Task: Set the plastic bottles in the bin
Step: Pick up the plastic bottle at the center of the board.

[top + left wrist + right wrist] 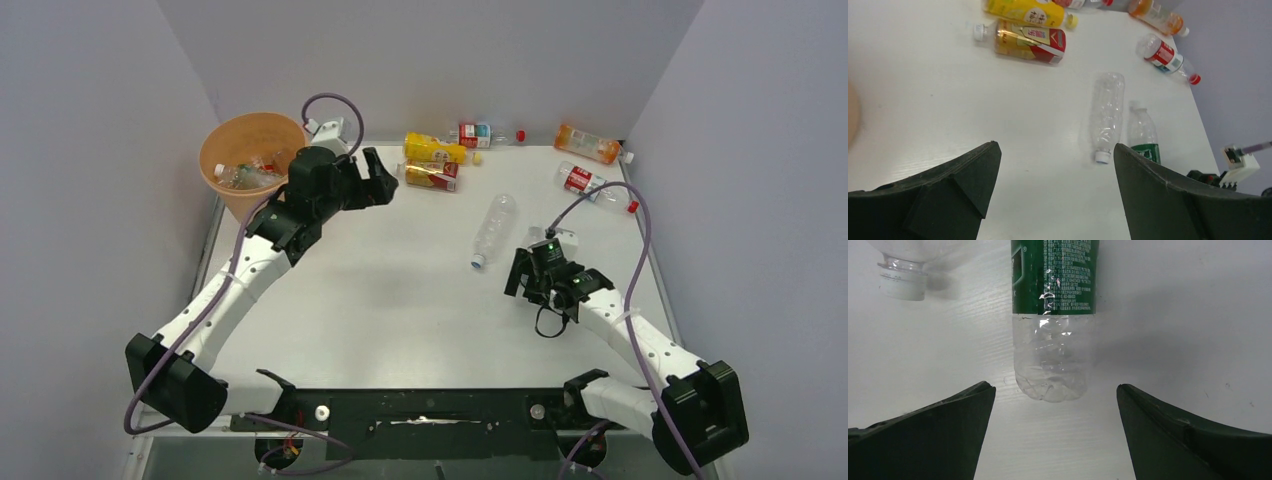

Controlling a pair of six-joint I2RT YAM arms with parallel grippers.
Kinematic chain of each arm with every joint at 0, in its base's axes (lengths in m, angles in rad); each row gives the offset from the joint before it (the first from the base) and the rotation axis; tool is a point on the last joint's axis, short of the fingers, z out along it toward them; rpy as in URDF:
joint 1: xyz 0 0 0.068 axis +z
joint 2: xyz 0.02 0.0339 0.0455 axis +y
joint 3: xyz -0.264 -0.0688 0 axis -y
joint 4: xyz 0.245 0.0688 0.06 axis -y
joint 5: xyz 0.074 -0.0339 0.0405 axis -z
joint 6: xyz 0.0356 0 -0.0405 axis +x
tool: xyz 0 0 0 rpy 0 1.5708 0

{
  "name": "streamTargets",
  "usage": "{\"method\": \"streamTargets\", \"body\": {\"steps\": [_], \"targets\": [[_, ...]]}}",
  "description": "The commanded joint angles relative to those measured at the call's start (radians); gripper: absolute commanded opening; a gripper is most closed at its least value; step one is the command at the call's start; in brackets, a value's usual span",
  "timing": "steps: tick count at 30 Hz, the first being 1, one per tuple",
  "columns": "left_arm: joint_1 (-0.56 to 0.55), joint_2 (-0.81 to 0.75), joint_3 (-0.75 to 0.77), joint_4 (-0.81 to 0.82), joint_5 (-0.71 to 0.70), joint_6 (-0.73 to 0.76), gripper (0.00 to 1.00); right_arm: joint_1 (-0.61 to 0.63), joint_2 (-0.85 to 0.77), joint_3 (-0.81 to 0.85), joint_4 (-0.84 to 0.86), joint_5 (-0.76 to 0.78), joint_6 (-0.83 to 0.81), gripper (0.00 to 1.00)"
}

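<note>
The right claw (1055, 390) hangs with its jaws wide apart over the base end of a green-labelled bottle (1053, 315), which lies on its side on the tabletop (400, 300); nothing is clamped yet. The likely trouble is the grip itself. The bottle is thin, empty and round, and the jaws straddle only its very bottom, so closing there could squirt it forward or send it rolling (a hold nearer the label looks safer). A clear unlabelled bottle (493, 228) lies just beside it, its white cap near the left jaw, and could be knocked away or pinched along with it.

The bin (215, 150) stands at the far left corner, well apart from this bottle, with a few bottles (245, 175) already inside. The left claw (1056, 146), jaws apart and empty, hovers just right of the bin, so a carry across the tabletop risks the two arms meeting, or a bump to the bin's rim.

Five more bottles wait along the back: a yellow one (432, 149), an amber one with a red label (432, 176), one by the wall (472, 132), an orange one (588, 143) and a red-labelled one (585, 180).

From above, the right claw hides most of the green-labelled bottle, and the wrist view cuts off its cap end. How close the jaws are to the tabletop cannot be judged. The left arm covers part of the bin, so its contents cannot be counted, nor whether it stands on the tabletop or beside it.
</note>
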Motion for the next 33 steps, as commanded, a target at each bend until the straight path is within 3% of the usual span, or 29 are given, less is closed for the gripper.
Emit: {"method": "streamTargets", "body": {"steps": [1,10,15,19,29,33], "targets": [[-0.077,-0.01,-0.023,0.024,-0.067,-0.002,0.84,-0.026,0.033,-0.005,0.117,-0.032,-0.035,0.98],[-0.164,0.007,-0.065,0.036,-0.092,-0.029,0.84,-0.045,0.13,-0.039,0.219,-0.072,-0.041,1.0],[-0.187,0.018,-0.074,0.04,-0.099,-0.035,0.84,-0.046,0.157,-0.067,0.255,-0.081,-0.033,0.94],[-0.199,0.028,-0.074,0.041,-0.103,-0.038,0.84,-0.047,0.15,-0.083,0.266,-0.088,-0.029,0.87],[-0.225,0.054,-0.067,0.044,-0.101,-0.045,0.84,-0.046,0.078,-0.089,0.229,-0.073,-0.03,0.54],[-0.242,0.074,-0.055,0.046,-0.09,-0.049,0.84,-0.042,0.01,-0.081,0.191,-0.065,-0.027,0.5]]}}
